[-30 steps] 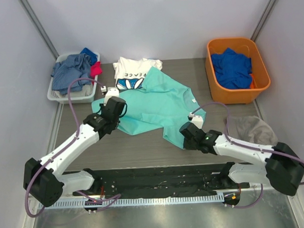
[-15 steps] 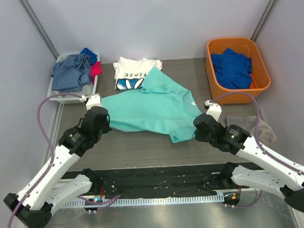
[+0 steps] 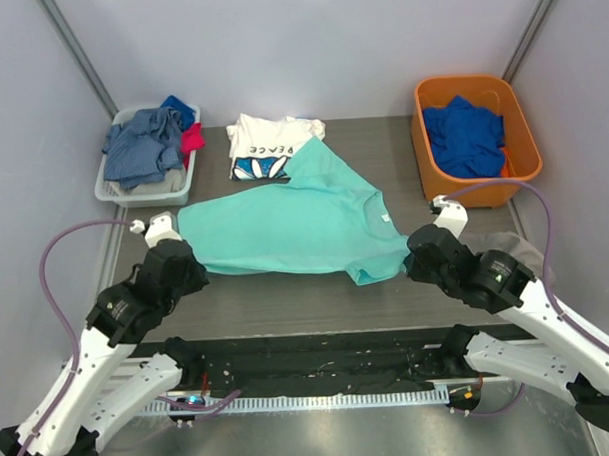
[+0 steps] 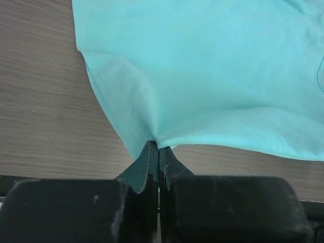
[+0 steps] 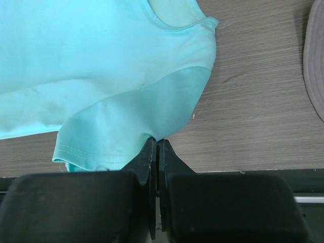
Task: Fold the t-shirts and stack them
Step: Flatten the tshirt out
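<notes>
Now both arms hold the teal t-shirt (image 3: 294,223) by its near edge, and it lies spread across the middle of the wooden table (image 3: 382,150). The left gripper (image 4: 158,148) has its jaws pressed together on a pinch of cloth at the shirt's near left corner. In the left wrist view the fabric fans out from the fingertips over the table top. The right gripper (image 5: 156,142) is likewise clamped tight on the shirt's near right end, just beside a stitched hem. The curved collar edge shows further up in the right wrist view.

Seen from above, the two grippers are well apart, one at each end of the shirt, and the near edge runs fairly straight between them. The shirt narrows towards the far side, and its far tip overlaps the right side of the white t-shirt (image 3: 267,144). That one lies flat at the far middle of the table, with its "PEACE" print and blue petals facing up.

At the far left stands a white basket (image 3: 143,192) heaped with grey-blue clothes (image 3: 141,144); a blue piece and a red piece show at its right side. At the far right stands an orange bin (image 3: 428,174) holding a royal blue garment (image 3: 466,132). A grey cloth (image 3: 520,245) lies on the table near the bin, partly behind the right arm.
</notes>
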